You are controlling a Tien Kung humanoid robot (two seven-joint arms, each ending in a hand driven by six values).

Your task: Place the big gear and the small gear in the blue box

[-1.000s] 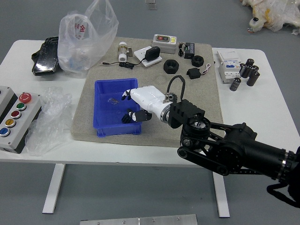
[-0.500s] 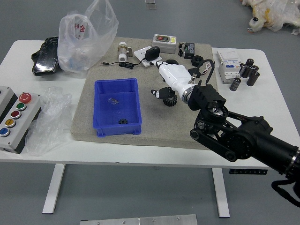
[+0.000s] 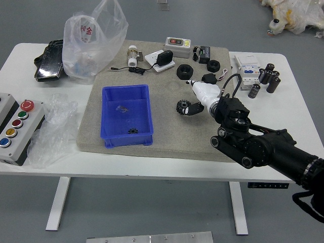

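Note:
My right hand (image 3: 189,96) hangs over the mat's right half, fingers apart and pointing left, holding nothing. Just beyond its thumb, on the left, the big black gear (image 3: 183,106) lies on the grey mat; whether the thumb touches it I cannot tell. Inside the blue box (image 3: 126,140), near its front wall, rests the small black gear (image 3: 132,130). A small metallic item (image 3: 122,109) also lies in the box.
Black rings (image 3: 185,72), a charger (image 3: 164,57) with its cable and a white-and-grey device (image 3: 178,46) are behind the hand. At the left are a plastic bag (image 3: 95,45) and a button panel (image 3: 19,124).
The right hand has left the blue box and moved right over the mat. The small gear now shows in the box, and the big gear has come into view.

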